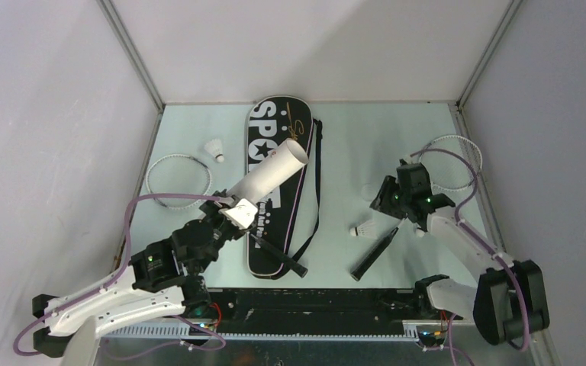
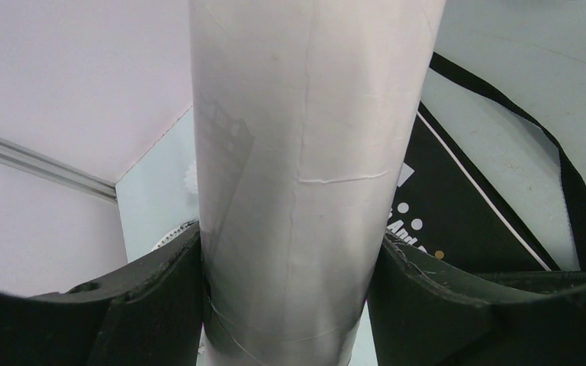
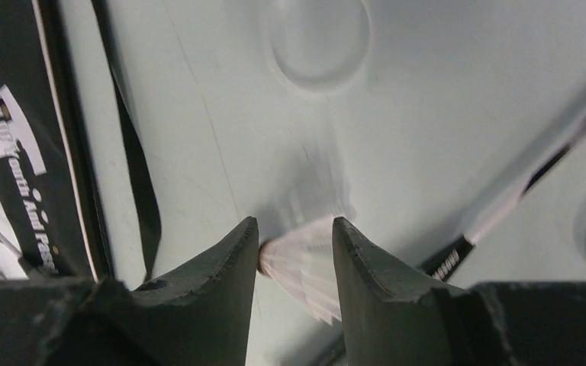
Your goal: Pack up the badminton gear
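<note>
My left gripper (image 1: 233,212) is shut on the lower part of the long white cardboard tube (image 1: 275,169), which slants up over the black "SPORT" bag (image 1: 265,126). In the left wrist view both jaws press the tube (image 2: 305,152). My right gripper (image 1: 379,197) is part open near a white feather shuttlecock (image 3: 305,267), seen blurred between the jaws (image 3: 294,225). One racket's head (image 1: 177,181) lies at the left and its black handle (image 1: 281,259) rests on the bag. The other racket (image 1: 452,158) lies at the right with its handle (image 1: 374,255) towards the front.
A loose shuttlecock (image 1: 215,149) lies at the left rear and another (image 1: 365,230) lies beside the right racket's handle. The bag's black strap (image 1: 317,191) trails along its right side. Enclosure walls stand on three sides of the table.
</note>
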